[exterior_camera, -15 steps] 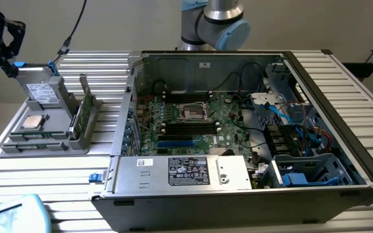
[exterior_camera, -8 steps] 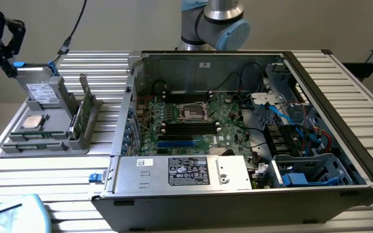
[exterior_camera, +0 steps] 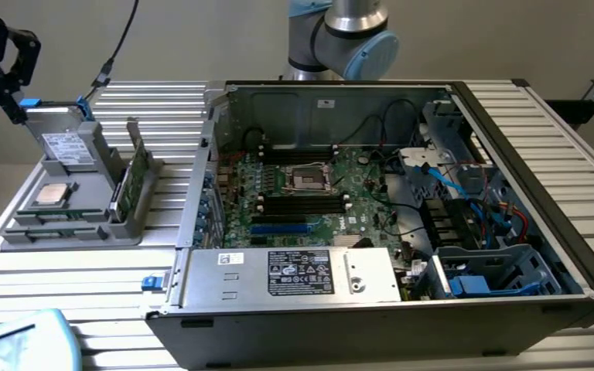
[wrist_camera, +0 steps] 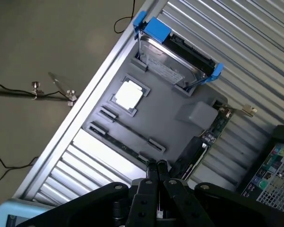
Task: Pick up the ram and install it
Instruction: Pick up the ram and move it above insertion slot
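The jaws (wrist_camera: 156, 165) are pinched shut on nothing, hanging above the grey tray (wrist_camera: 165, 111). The ram (wrist_camera: 120, 144) lies flat in its slot along the tray's edge, beside the processor (wrist_camera: 128, 95) and across it from the hard drive (wrist_camera: 173, 59). The tray sits on the bench (exterior_camera: 80, 282), to the exterior view's left of the open case (exterior_camera: 575, 255).

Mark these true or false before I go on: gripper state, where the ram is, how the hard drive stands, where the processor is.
1. The gripper is shut and holds nothing. True.
2. The ram sits in a motherboard slot. False: it lies in the gray tray beside the case.
3. The hard drive stands upright in that tray. True.
4. The processor chip is inside the case. False: it lies on the tray.
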Available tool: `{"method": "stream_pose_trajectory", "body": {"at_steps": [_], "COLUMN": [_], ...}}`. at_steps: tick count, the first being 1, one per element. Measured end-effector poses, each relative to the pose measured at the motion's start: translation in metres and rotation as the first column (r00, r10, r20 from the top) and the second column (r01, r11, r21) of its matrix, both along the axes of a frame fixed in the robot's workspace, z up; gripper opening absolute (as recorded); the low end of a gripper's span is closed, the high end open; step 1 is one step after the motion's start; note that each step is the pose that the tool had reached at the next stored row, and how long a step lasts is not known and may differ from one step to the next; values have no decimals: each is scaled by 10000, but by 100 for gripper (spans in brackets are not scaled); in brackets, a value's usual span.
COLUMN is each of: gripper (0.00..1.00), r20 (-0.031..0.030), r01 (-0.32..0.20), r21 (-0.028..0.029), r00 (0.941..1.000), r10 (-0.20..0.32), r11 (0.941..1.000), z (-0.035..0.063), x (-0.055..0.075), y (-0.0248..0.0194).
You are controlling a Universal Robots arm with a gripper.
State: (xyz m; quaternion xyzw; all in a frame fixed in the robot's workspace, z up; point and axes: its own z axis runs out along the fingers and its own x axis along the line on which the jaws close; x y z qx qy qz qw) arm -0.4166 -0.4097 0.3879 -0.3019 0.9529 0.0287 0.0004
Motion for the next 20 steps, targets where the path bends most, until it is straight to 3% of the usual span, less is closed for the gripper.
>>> {"method": "stream_pose_trajectory", "body": {"at_steps": [5, 10, 15, 20], "gripper": [10, 10, 10, 10], "r20": [-7, -17, -26, -36], "r01": [-904, -1798, -2690, -3560], "r21": [1, 2, 4, 7], "r00": [9959, 9837, 9631, 9345], "r10": [904, 1798, 2690, 3560], "r11": [9959, 9837, 9632, 9345], "z": [-3, -7, -11, -15], "x": [0, 0, 0, 0], "y": [0, 0, 0, 0]}}
